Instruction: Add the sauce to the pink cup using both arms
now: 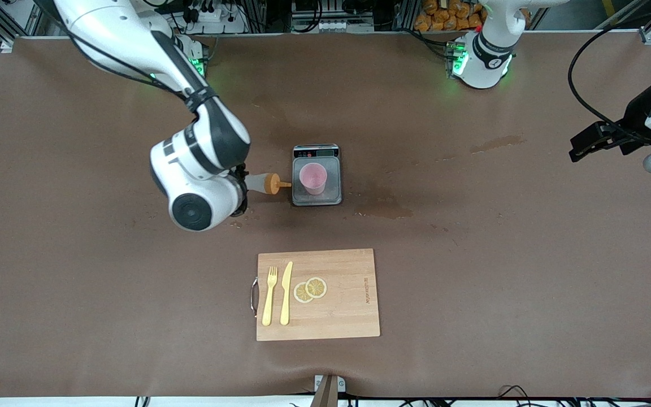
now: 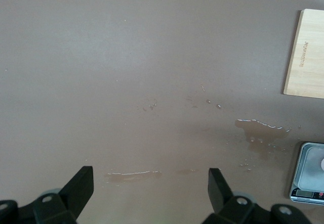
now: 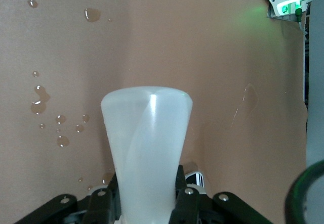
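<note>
While the smooth, tapered pink cup stands on a flat metal scale mid-table, the right gripper clamps the translucent sauce bottle, nozzle level toward the cup. The left gripper waits spread wide over the left arm's table edge.

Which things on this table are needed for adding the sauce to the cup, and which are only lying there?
Needed:
- sauce bottle, held tipped by the right hand, nozzle toward the cup
- pink cup, standing on the scale
- left hand, open, waiting over wet patches

Lying about:
- cutting board
- fork
- knife
- two lemon slices
</note>
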`<state>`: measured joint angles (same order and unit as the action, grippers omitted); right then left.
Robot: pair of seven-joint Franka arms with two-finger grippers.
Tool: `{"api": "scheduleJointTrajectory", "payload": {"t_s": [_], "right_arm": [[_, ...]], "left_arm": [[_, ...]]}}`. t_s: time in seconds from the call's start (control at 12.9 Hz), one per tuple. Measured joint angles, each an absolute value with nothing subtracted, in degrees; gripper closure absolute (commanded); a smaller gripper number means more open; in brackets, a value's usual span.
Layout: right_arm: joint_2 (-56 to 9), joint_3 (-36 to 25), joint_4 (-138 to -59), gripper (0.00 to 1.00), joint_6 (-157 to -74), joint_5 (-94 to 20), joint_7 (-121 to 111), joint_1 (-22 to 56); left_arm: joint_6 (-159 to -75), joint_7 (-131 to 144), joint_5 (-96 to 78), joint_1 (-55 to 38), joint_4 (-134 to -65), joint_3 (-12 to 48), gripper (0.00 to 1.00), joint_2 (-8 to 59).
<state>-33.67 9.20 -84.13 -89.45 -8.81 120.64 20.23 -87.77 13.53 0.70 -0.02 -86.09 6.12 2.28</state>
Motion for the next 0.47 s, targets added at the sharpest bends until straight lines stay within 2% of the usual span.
{"api": "scheduleJointTrajectory", "payload": {"t_s": [0.47], "right_arm": [[-33.7,9.1,-84.1,0.61,-85.2,-5.8,123.0,21.7]], "left_arm": [[-87.7,13.5,0.7,-0.2,-86.2,6.1,0.0,2.5]]}}
